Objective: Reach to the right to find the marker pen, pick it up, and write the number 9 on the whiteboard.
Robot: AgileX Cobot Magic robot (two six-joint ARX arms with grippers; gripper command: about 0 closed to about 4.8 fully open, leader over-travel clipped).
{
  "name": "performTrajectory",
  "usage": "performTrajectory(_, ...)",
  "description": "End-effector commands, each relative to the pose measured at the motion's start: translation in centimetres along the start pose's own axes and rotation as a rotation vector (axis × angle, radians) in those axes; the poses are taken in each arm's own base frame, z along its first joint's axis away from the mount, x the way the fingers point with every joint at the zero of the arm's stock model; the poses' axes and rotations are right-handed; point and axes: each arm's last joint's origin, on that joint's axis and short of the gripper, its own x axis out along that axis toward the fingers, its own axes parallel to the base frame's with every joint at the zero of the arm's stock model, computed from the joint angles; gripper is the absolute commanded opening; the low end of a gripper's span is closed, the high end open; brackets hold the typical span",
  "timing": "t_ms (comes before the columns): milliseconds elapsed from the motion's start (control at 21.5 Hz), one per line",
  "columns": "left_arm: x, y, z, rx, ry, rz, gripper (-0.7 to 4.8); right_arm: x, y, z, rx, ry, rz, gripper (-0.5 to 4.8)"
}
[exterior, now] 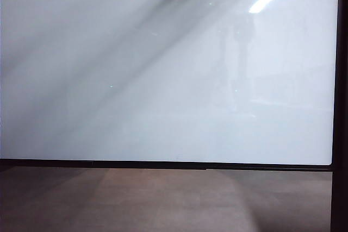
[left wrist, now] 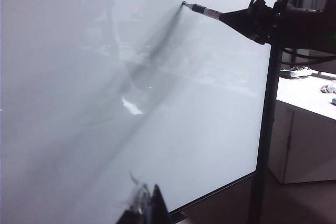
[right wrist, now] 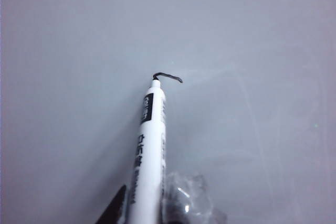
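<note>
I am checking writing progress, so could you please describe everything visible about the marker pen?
The marker pen has a slim white barrel with a black label patch and dark printed lettering; it looks like plastic. Its black tip presses against the whiteboard, at the end of a short curved black stroke. The right end effector is shut on its lower barrel. In the left wrist view the pen juts roughly level from the dark arm to the board's upper area.

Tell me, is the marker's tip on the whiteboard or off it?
On it: the marker pen, held in the right gripper, has its tip on the whiteboard, ending a short black stroke.
</note>
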Motion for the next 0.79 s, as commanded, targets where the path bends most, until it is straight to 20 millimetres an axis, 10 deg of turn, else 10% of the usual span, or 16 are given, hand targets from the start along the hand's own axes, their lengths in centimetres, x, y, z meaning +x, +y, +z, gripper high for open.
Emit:
performTrajectory(46,0.0,0.0,0.1,-0.002,-0.008,-0.004,-0.05,0.0,0.0,0.1,-0.003,0.011,-0.011,-0.03)
performTrajectory(789,0.0,0.0,0.1,-0.002,-0.008,-0.004,-0.05,-0.3,-0.7,-2.3,-0.012,0.111,-0.053,-0.03)
